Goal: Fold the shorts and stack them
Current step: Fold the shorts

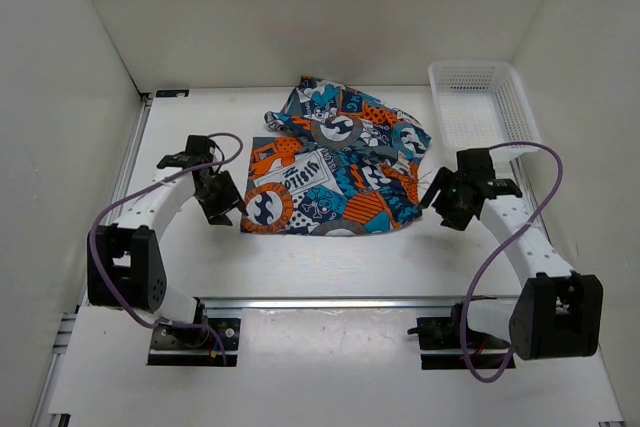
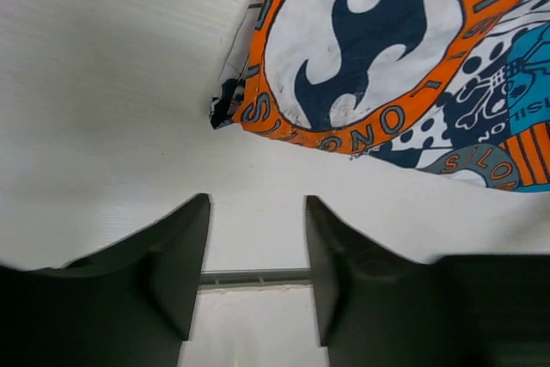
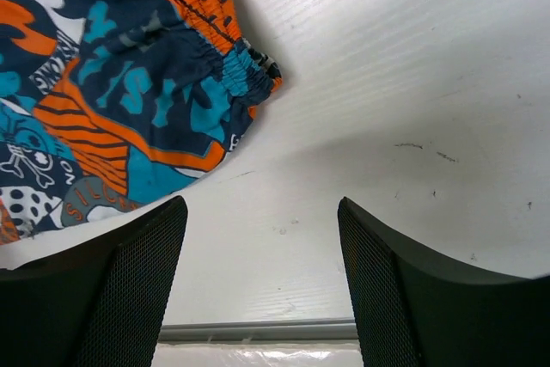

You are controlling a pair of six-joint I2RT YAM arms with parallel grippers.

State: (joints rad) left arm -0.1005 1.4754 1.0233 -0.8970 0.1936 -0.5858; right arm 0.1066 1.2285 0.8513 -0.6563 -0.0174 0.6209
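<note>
The left pincer (image 2: 256, 204) is spread and holds nothing. The shorts (image 2: 387, 66) lie just ahead and to its right, their corner hem apart from the fingers, with white table (image 2: 103, 83) to its left. The right pincer (image 3: 262, 208) is also spread, and the gathered waistband edge lies ahead-left of it. The ring lettering seems to read "SILON". A white mesh basket (image 1: 480, 107) stands beyond the right pincer.

Left arm (image 1: 158, 197), right arm (image 1: 520, 232): white shells, black joints, purple cable (image 1: 560, 177) looping each; right pincer (image 3: 259, 212) fingers (image 3: 112, 298) mesh-textured.
</note>
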